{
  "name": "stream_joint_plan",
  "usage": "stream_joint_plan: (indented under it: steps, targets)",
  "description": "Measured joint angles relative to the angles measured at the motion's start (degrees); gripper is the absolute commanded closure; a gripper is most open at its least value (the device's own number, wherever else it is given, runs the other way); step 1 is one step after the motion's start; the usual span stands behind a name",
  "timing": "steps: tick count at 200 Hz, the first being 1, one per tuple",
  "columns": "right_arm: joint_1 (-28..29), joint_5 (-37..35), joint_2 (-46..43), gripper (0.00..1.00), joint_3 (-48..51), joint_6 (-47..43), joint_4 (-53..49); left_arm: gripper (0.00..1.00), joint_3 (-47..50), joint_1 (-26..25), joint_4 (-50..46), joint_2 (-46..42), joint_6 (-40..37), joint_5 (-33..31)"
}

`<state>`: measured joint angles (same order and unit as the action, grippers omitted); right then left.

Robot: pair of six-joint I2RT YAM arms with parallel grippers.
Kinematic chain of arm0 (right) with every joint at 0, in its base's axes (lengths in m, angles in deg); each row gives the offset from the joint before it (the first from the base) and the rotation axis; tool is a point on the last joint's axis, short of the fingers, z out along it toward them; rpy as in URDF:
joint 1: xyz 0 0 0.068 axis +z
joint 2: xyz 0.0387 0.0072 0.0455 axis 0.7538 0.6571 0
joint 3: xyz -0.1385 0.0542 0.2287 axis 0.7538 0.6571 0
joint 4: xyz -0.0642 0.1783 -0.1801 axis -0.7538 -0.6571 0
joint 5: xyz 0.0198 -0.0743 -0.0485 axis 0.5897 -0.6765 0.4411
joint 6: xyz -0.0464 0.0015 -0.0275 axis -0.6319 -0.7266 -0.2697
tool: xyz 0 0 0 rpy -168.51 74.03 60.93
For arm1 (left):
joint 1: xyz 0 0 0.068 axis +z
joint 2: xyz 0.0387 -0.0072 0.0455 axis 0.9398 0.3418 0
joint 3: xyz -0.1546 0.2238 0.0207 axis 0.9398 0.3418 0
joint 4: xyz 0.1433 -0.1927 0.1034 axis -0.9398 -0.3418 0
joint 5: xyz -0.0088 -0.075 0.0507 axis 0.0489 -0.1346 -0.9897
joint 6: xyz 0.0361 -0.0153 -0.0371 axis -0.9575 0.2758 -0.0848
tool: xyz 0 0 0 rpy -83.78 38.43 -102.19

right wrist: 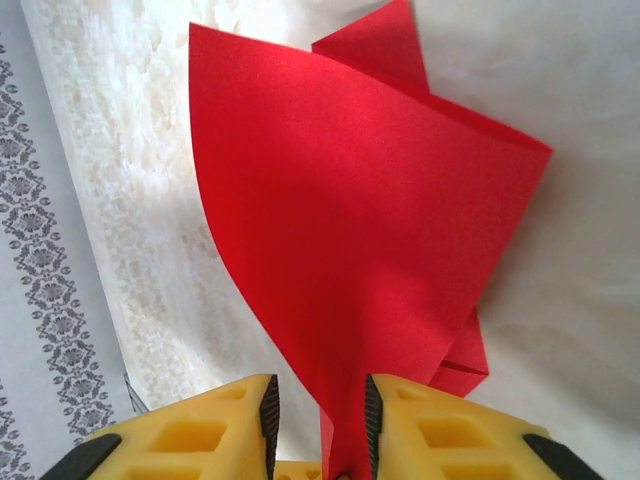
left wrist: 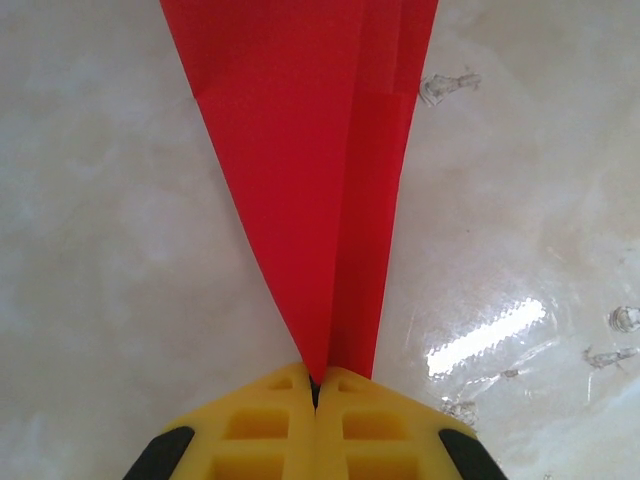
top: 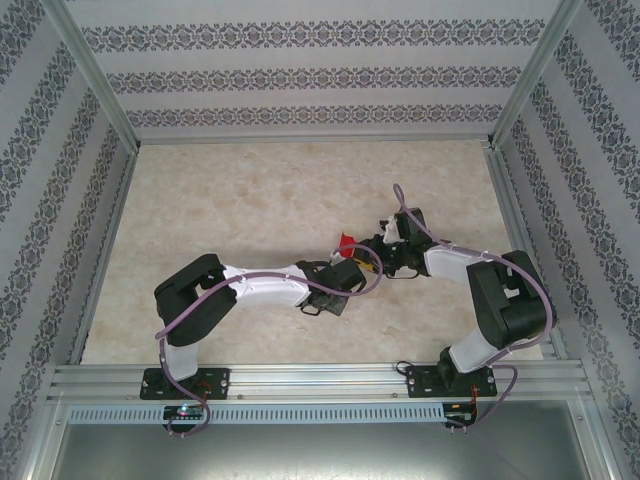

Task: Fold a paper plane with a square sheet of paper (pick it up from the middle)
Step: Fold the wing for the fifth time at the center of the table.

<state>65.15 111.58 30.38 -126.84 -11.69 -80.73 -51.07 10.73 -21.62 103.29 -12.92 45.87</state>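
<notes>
Even, diffuse light from above: the pale tabletop point(top: 250, 200) is bright, with only faint, soft shadows beneath the arms point(top: 262, 286). Left wrist view: a streak of specular glare point(left wrist: 487, 335) lies on the glossy surface. Right wrist view: the red paper point(right wrist: 350, 230) darkens along its curved folds, and the background washes out towards white.

From above, the paper plane point(top: 346, 242) was mostly hidden behind the left arm point(top: 270, 285) and right arm point(top: 450, 262), its folds too small to read. The left wrist view cut off its wide end.

Glossy beige marbled tabletop point(top: 250, 190)
</notes>
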Motion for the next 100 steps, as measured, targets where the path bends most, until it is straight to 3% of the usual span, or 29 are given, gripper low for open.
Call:
stream_joint_plan:
  steps: [100]
  targets:
    - [1.3, 3.9, 3.2, 0.69, 0.0, 1.6, 6.0, 0.95, 0.0, 0.0, 0.0, 0.0, -3.2, 0.0]
